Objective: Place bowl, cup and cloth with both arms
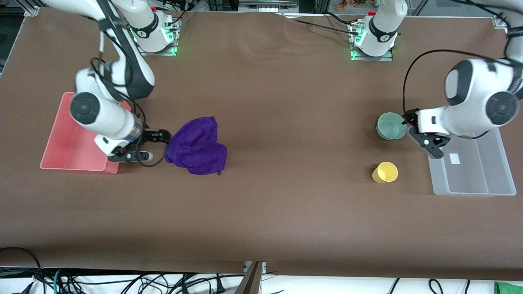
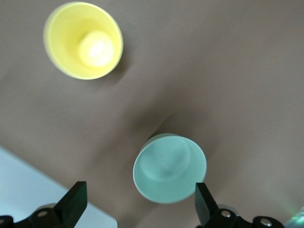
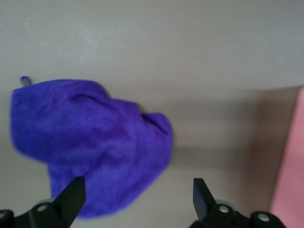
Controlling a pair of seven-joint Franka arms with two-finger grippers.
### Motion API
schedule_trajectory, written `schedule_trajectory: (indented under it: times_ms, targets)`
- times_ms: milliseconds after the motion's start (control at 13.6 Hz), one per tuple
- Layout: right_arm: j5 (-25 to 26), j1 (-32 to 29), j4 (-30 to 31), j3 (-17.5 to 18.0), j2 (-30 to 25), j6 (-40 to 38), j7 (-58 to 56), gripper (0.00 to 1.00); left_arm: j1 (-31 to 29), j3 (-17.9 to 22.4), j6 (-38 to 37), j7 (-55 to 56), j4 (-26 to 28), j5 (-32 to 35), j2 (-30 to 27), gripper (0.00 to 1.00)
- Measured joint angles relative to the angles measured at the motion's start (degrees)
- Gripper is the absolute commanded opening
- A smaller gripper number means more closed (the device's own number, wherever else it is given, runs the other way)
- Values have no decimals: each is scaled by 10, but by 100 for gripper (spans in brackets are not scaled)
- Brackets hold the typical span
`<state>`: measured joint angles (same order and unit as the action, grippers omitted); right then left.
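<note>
So far nothing looks placed: bowl (image 1: pixel 391 126), cup (image 1: pixel 385 172) and cloth (image 1: pixel 197 145) lie on the desk (image 1: pixel 286 212); left pincer (image 2: pixel 137 202) gapes empty over the bowl; right pincer (image 3: pixel 135 197) gapes empty at the cloth's edge.

The cloth (image 1: pixel 198 146) is fuzzy purple terry, lying on the matt brown table (image 1: pixel 286 204). Nearer the left arm's end than the cloth, the mint-green bowl (image 1: pixel 391 125) looks smooth and glossy, the yellow cup (image 1: pixel 385 172) smooth plastic, and the bin (image 1: pixel 474 171) beside them translucent clear plastic.
</note>
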<state>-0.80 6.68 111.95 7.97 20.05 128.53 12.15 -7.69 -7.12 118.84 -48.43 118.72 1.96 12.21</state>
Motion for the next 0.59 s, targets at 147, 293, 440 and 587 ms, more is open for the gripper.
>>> schedule_trajectory:
  times_ms: [147, 293, 440, 587]
  targets:
    - [0, 7, 22, 1, 32, 56, 10, 100, 0, -1, 92, -69, 47, 0, 26, 100]
    - [0, 18, 25, 2, 59, 81, 36, 100, -4, 0, 143, -120, 64, 0, 62, 98]
    - [0, 31, 28, 3, 83, 125, 46, 47, -16, 0, 163, -163, 64, 0, 95, 90]
    - [0, 42, 40, 3, 111, 191, 48, 0, -24, 0, 165, -201, 65, 0, 110, 39]
